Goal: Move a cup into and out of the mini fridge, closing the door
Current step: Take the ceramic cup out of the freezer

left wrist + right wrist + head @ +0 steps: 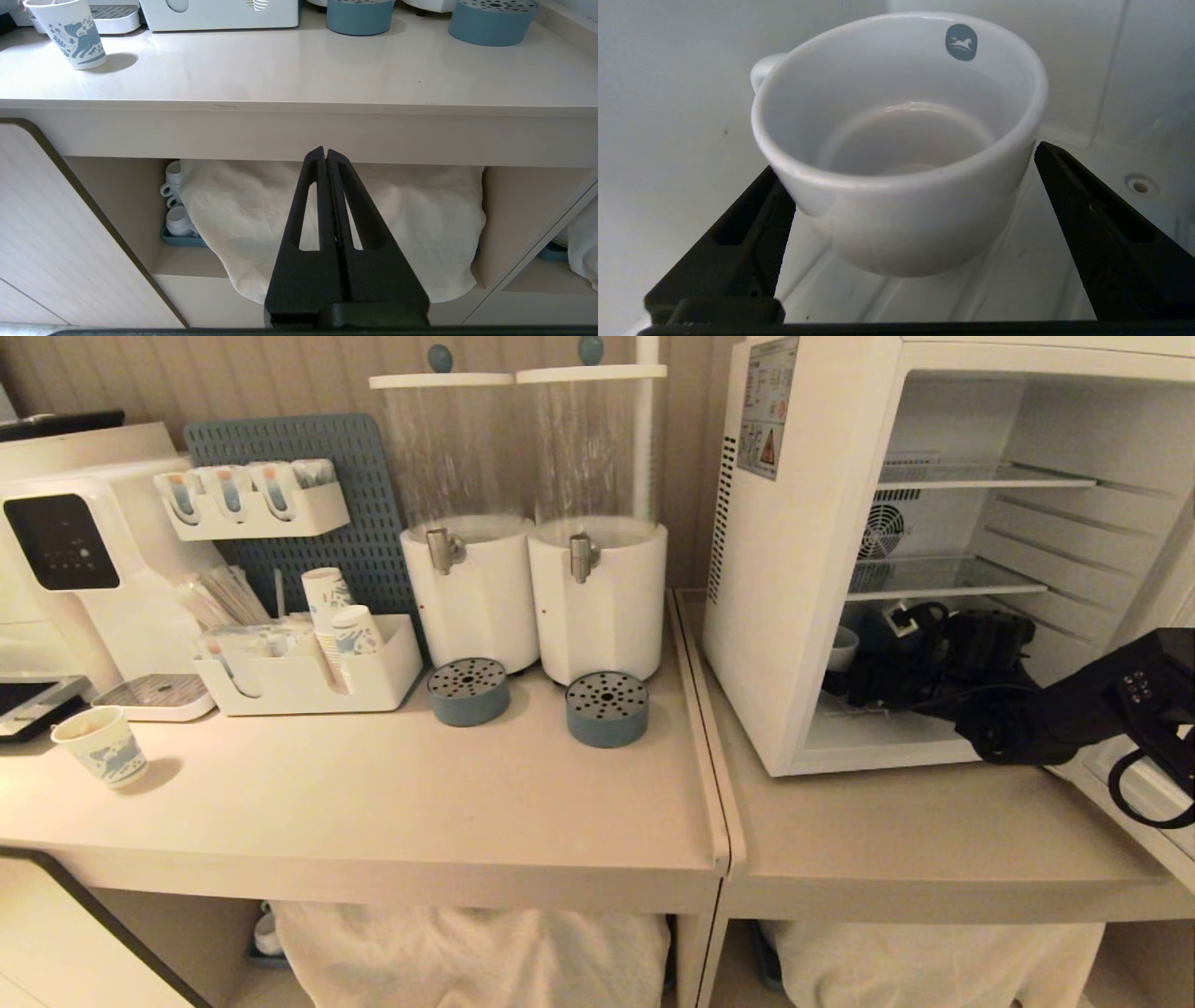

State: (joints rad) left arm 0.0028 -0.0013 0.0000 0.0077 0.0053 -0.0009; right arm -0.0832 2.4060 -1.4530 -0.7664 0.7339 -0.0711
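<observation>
Two drink dispensers (532,588), paper cup (101,745), counter (373,803)

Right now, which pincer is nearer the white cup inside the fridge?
Right. The right pincer straddles the cup, open; the left pincer hangs shut below the counter.

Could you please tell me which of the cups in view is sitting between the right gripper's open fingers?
The white ceramic cup with the loop handle, inside the mini fridge; the patterned paper cups stand on the counter, away from the right gripper.
</observation>
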